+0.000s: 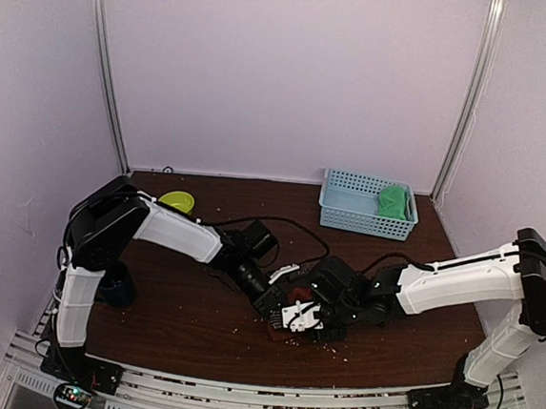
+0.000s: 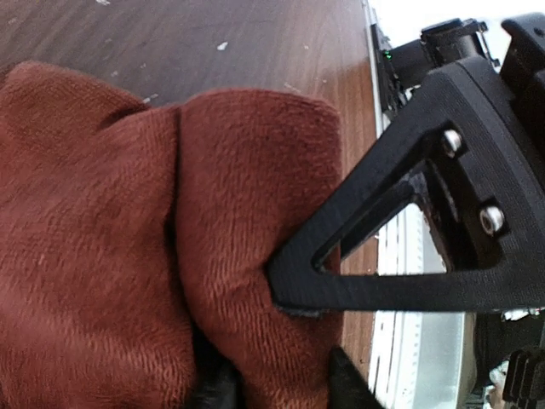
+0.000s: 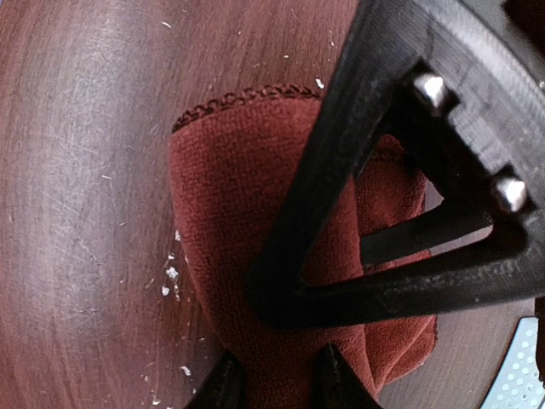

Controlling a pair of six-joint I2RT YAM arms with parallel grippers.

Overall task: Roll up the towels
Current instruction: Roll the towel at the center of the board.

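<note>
The rust-red towel (image 1: 300,292) lies bunched on the dark wood table (image 1: 177,321) at centre front, mostly hidden between the two wrists. My left gripper (image 1: 278,306) is opening on one end of it. In the left wrist view the towel (image 2: 102,213) shows as thick folded layers, between the opening fingers. My right gripper (image 1: 313,315) is closing on the other end. In the right wrist view the towel (image 3: 230,187) is a narrow bundle with a stitched hem, between the closing fingers. The green towel (image 1: 395,201) sits in the light-blue basket (image 1: 349,206).
The basket stands at the back right of the table. A yellow-green bowl (image 1: 177,200) sits at the back left, behind my left arm. Small pale crumbs (image 3: 170,277) are scattered on the wood near the towel. A metal rail (image 1: 266,395) runs along the front edge.
</note>
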